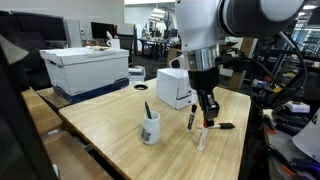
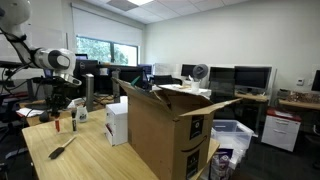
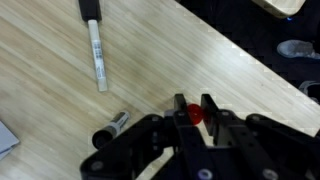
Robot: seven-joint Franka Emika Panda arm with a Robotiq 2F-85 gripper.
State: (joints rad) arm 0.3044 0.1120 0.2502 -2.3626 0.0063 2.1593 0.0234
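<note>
On the pale wooden table (image 1: 100,125) we go from the left. First stands a white round mug with a dark pen inside it (image 1: 150,129), and behind it a white cardboard box (image 1: 175,88). Then come a short black marker (image 1: 191,119) standing on its end and a white marker with a red cap (image 1: 200,141), held upright in the gripper. Just above them hangs the black two-finger gripper (image 1: 207,111). Further right lies a black foam brush.

The jaws are almost closed and pinch the red cap of the white marker. The rest of it points down.

In our judgement the hold is thin, because only the red tip sits between the fingers. A quick motion can make it tilt or slip out. The loose black marker stands just beside it, so a low sideways move can knock it over and make it roll.

The arm comes down nearly vertical, and its wrist points straight at the table.
</note>
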